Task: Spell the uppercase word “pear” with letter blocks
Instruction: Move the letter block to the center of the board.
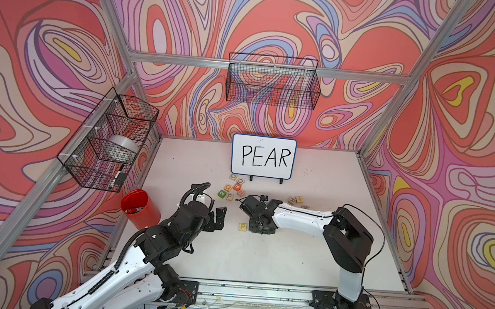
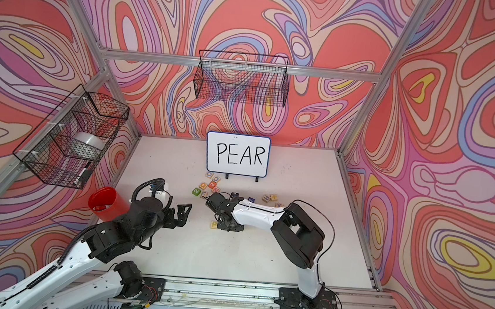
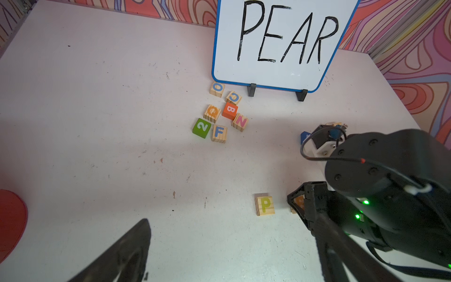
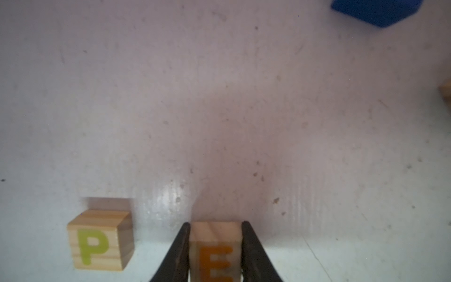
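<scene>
Right wrist view gives it away: the right tool (image 4: 216, 227) is clamped tight on the E block (image 4: 214, 256), a small gap from the P block (image 4: 97, 244) on the table (image 4: 219, 97). Both top views hide that E under the tool. The left tool (image 1: 218, 217) hangs wide open, holding nothing. The whiteboard (image 3: 280, 44) reads PEAR, and the loose blocks (image 3: 218, 133) show O, C, Q, B, N, F, 2.

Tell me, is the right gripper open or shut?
Shut on the E block: in the right wrist view, the right gripper presses its fingers against both sides. The P block sits apart beside it.
</scene>
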Controlling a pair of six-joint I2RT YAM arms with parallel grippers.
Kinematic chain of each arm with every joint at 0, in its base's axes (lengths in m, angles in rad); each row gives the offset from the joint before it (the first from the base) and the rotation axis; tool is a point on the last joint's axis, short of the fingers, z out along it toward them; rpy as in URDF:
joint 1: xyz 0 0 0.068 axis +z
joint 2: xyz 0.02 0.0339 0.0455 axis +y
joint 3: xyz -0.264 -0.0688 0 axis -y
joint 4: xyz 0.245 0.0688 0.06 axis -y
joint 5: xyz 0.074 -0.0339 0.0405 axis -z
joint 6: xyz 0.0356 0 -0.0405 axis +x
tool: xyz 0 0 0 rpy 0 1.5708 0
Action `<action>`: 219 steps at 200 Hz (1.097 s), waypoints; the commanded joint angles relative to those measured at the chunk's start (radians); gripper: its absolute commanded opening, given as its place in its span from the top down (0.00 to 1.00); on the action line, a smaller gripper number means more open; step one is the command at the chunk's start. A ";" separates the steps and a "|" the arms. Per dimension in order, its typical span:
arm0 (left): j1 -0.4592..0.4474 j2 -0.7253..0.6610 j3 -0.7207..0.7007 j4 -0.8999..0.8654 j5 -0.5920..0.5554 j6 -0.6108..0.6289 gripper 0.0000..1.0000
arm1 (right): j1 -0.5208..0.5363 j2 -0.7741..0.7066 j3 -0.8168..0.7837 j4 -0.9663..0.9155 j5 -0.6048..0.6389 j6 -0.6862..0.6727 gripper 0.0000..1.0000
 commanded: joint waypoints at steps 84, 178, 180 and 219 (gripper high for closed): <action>0.008 -0.035 0.022 -0.046 -0.038 -0.017 0.00 | 0.026 0.091 0.089 0.014 -0.028 -0.022 0.69; 0.008 -0.031 0.010 -0.049 -0.043 -0.016 0.00 | 0.043 0.059 0.085 -0.006 0.006 -0.001 0.63; 0.009 -0.030 0.010 -0.048 -0.043 -0.016 0.00 | 0.044 0.059 0.085 -0.007 0.007 -0.001 0.63; 0.008 -0.024 0.010 -0.050 -0.052 -0.016 0.00 | 0.044 0.045 0.088 -0.006 0.013 0.007 0.58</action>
